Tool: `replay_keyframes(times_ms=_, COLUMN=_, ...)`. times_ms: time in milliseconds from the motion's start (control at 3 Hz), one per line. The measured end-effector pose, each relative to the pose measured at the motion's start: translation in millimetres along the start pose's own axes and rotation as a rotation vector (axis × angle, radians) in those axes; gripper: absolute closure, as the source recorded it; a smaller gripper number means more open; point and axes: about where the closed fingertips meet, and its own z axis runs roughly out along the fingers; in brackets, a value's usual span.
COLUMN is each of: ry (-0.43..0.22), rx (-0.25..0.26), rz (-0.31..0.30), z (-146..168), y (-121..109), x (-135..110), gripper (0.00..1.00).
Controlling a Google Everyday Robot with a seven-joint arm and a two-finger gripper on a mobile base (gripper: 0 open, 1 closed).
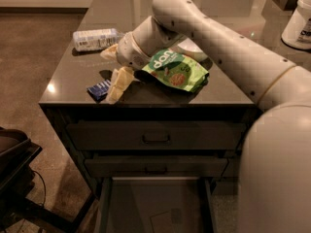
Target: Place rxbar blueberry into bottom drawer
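Grasp step, bar not yet in hand. The rxbar blueberry [99,89] is lying flat at the front left corner of the countertop [68,84], just beside the near finger [118,83] and outside the jaws. The gripper [113,68] is hovering low over the top, jaws standing apart, with the green pouch [176,70] crowding its other side. Judgement: the gripper is needing a shift toward the corner so the fingers are straddling the bar's short width, then a descent to the surface before closing; a flat wrapper risks sliding off the edge. The bottom drawer [138,198] is standing open below
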Motion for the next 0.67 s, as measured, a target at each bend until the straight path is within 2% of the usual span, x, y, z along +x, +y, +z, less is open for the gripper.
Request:
replay_keyframes(times_ms=333, ry=0.002, rx=-0.070, rz=0.068, z=8.8, y=1.6, x=6.3, gripper=0.00)
replay_keyframes(times_ms=667, ry=0.004, rx=-0.077, rz=0.073, z=9.1, y=3.0, x=6.7, gripper=0.00)
